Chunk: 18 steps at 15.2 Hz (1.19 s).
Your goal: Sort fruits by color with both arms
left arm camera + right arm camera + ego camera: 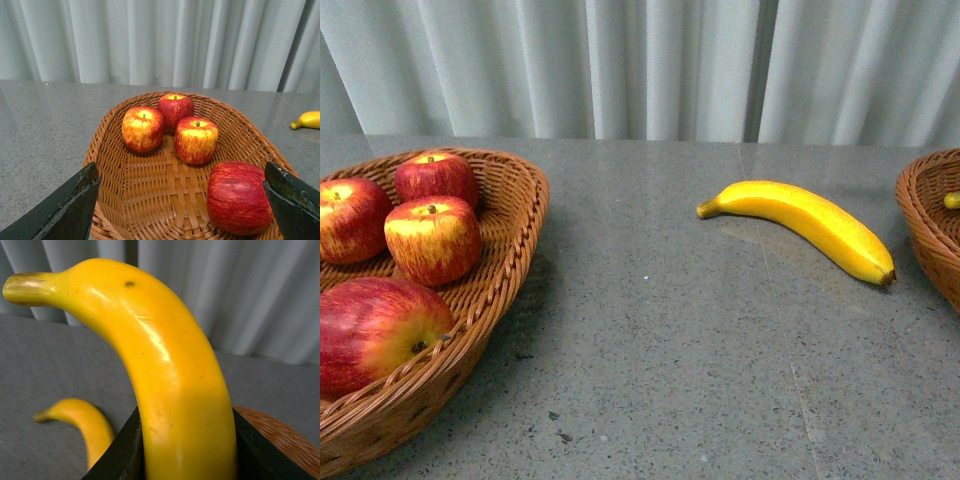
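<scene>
Several red apples lie in the left wicker basket (510, 215): a big one lies at the front (370, 335) and others sit behind it (432, 238). A yellow banana (810, 222) lies on the grey table. In the left wrist view my left gripper (185, 200) is open over the basket (150, 190), its jaws wide apart either side of the nearest apple (239, 197). In the right wrist view my right gripper (187, 450) is shut on a banana (170, 375), held upright. The lying banana (85, 422) shows behind it. Neither arm shows in the front view.
A second wicker basket (932, 225) stands at the right edge with a bit of yellow fruit (952, 200) in it; its rim shows in the right wrist view (280, 432). A grey curtain hangs behind the table.
</scene>
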{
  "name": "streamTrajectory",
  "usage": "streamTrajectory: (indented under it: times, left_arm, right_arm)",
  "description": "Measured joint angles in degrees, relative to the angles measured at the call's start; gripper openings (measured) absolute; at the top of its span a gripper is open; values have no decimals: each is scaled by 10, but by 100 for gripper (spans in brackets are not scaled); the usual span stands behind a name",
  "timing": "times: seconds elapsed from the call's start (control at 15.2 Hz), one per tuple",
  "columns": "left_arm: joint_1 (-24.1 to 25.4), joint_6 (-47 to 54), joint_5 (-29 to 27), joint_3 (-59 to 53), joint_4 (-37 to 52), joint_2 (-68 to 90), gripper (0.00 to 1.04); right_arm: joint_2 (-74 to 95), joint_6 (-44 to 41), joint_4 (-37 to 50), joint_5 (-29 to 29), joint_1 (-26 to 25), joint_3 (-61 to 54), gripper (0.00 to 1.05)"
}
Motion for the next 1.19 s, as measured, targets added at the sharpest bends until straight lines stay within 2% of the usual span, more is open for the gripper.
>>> streamTrajectory:
  times: [0.26,0.46,0.59,0.66,0.86,0.92,1.06,1.19]
  left_arm:
    - [0,0,0,0,0,0,98]
    - [0,0,0,0,0,0,98]
    - [0,0,0,0,0,0,98]
    - [0,0,0,0,0,0,98]
    - [0,0,0,0,0,0,98]
    - [0,0,0,0,0,0,98]
    - [0,0,0,0,0,0,98]
    - [0,0,0,0,0,0,98]
  right_arm:
    - [-59,-120,23,-58,-95,-123,36]
    - [-69,-165,26,-108,-156,-158,36]
    - [-69,-186,16,-126,-179,-160,36]
    - [-69,-193,-4,-140,-185,-160,44]
    - [-102,-167,-37,-157,-170,-141,90]
    - [-115,-153,-40,-158,-155,-122,100]
    - [-118,-125,-45,-146,-113,-85,98]
    - [-88,-99,-55,-124,-33,-36,98]
